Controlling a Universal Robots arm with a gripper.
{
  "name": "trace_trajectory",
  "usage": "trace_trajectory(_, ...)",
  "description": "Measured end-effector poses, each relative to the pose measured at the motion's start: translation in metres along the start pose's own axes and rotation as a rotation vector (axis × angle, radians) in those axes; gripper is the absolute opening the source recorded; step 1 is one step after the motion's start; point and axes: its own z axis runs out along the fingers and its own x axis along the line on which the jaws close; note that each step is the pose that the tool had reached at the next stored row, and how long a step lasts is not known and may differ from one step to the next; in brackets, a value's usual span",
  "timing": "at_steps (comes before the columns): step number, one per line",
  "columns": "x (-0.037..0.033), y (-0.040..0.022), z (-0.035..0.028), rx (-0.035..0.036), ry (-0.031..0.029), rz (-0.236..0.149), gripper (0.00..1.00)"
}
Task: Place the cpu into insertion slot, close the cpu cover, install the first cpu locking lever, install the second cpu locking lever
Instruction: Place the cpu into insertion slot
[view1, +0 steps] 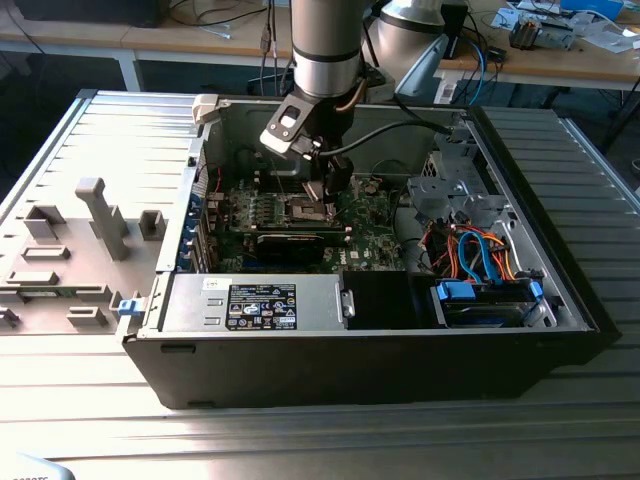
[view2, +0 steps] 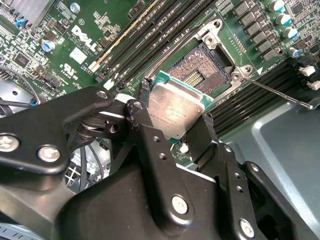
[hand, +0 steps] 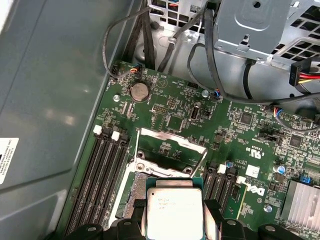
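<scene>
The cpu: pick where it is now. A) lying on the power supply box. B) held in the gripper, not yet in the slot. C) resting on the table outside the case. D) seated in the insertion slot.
B: the cpu sits clamped in the gripper, and the insertion slot shows its dark centre bare.

The arm (view1: 325, 40) hangs straight down, its gripper (view2: 172, 122) pinching the cpu (view2: 176, 106) between both black fingers (view2: 150, 137)
</scene>
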Motion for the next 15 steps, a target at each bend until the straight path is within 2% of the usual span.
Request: trace_trajectory(15, 0.0000, -0.0001, 0.0009, -0.0003, -0.0016, 0.024, 0.54)
